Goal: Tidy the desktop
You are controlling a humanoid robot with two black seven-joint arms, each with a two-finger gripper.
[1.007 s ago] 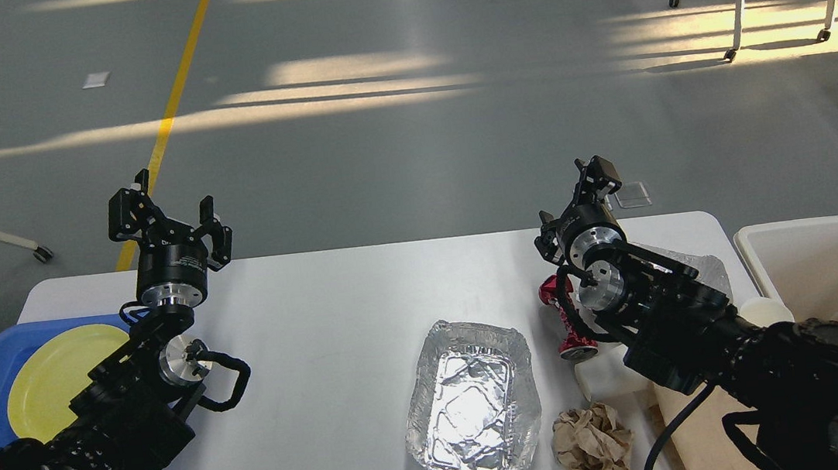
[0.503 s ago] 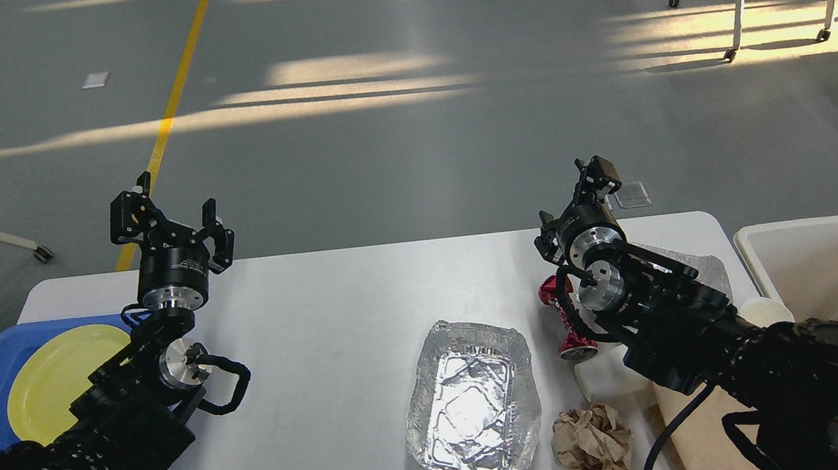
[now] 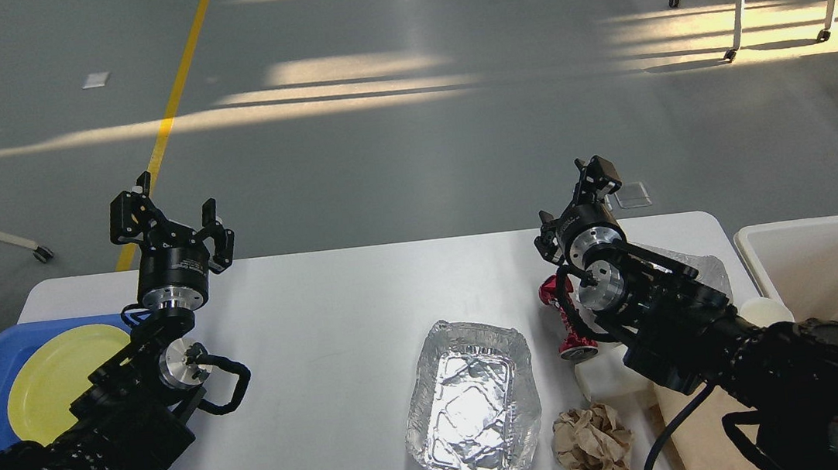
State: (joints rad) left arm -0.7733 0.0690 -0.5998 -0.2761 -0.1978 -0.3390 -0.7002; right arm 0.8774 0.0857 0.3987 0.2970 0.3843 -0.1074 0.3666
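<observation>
Almost nothing has shifted since the earlier frames: both arms hang where they were. The desktop (image 3: 320, 331) spreads below them, its litter gathered toward the right: foil tray (image 3: 474, 403), long axis running away from me, crumpled paper (image 3: 592, 444), red can (image 3: 564, 321). The right gripper (image 3: 578, 195) is nearer these; its spread I cannot tell. The left gripper (image 3: 170, 226) stands wide, empty.
</observation>
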